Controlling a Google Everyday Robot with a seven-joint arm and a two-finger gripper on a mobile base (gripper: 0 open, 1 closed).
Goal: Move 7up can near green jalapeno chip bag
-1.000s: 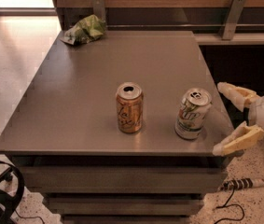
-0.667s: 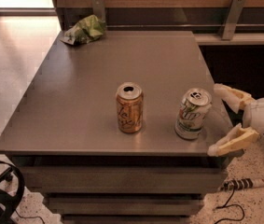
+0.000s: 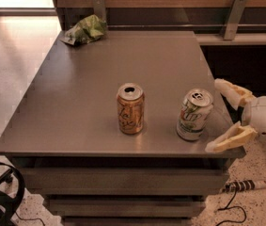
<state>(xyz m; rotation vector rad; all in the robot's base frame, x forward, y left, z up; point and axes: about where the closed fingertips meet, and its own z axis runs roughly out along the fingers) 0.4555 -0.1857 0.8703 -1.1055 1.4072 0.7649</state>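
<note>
The 7up can (image 3: 194, 115) stands upright near the table's front right corner, silver-white with a green band and a pull-tab top. The green jalapeno chip bag (image 3: 85, 30) lies crumpled at the table's far left corner. My gripper (image 3: 217, 117) is open at the table's right edge, just right of the 7up can. One cream finger (image 3: 231, 91) is behind the can's level and the other (image 3: 229, 140) is in front. The can stands a little left of the fingertips, apart from them.
A gold-orange can (image 3: 130, 108) stands upright left of the 7up can, near the front middle of the grey table (image 3: 99, 79). A wooden wall with metal brackets (image 3: 233, 15) runs behind the table. Cables (image 3: 238, 187) lie on the floor at the lower right.
My gripper has moved left toward the 7up can, its open fingers now closer to the can's right side. The cans and the bag have not moved.
</note>
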